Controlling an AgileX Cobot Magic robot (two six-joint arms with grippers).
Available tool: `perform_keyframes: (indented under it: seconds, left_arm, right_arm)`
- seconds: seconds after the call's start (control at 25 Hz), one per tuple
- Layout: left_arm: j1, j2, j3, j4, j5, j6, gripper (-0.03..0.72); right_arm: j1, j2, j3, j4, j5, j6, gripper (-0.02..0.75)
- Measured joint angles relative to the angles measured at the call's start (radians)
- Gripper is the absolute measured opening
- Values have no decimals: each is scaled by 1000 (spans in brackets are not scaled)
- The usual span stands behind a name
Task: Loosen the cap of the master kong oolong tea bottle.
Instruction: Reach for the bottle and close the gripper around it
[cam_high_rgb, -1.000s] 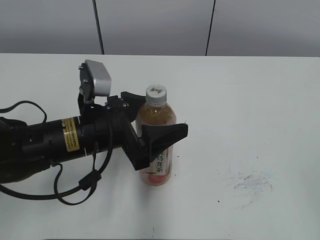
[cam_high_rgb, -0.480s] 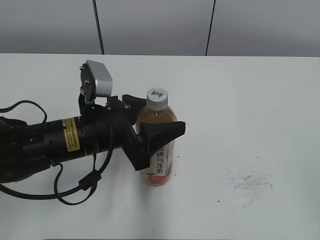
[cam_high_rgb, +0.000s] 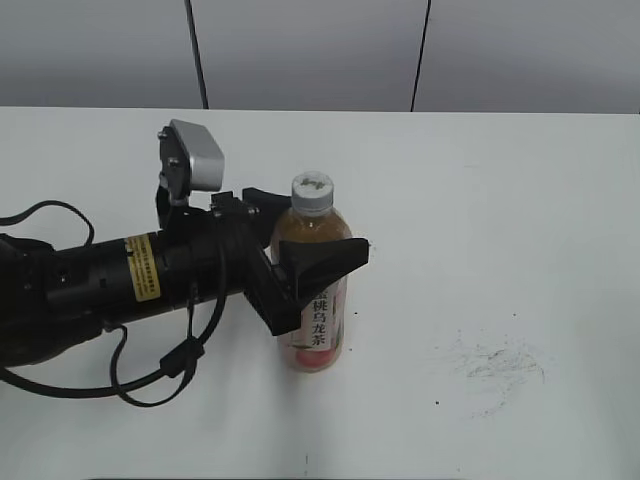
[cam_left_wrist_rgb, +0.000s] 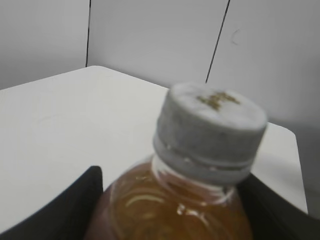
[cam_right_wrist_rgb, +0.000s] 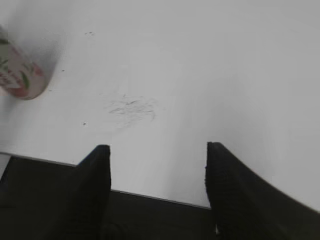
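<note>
Exterior view: my left fingers pinch the master kong oolong tea bottle around its shoulder, one finger in front, one behind. Bottle upright on the table, amber tea almost up to the neck. The cap sits just above my fingers, still seated.

Left wrist view: cap directly ahead and above, tea-filled shoulder between my two fingers, which press its sides.

Right wrist view: my right fingers spread, nothing between them, hanging past the table edge well away; bottle base far off to the upper left.

Step, I judge: bracing the bottle. Next the right fingers must reach over, close on the ribbed cap and twist.
</note>
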Motion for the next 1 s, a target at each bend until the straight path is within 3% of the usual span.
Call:
perform_keyframes:
  seconds: [0.28,0.72,1.0]
  left_arm:
    - [-3,0,0,-66,9,-3,451]
    - [-3,0,0,-76,10,-3,451]
    - [-3,0,0,-50,4,16,451]
  right_arm:
    - [0,345,-162,213,-7,-225,393]
    - [135,820,-509,288,30,-327,351]
    - [154,1029,-725,468,28,-379,351]
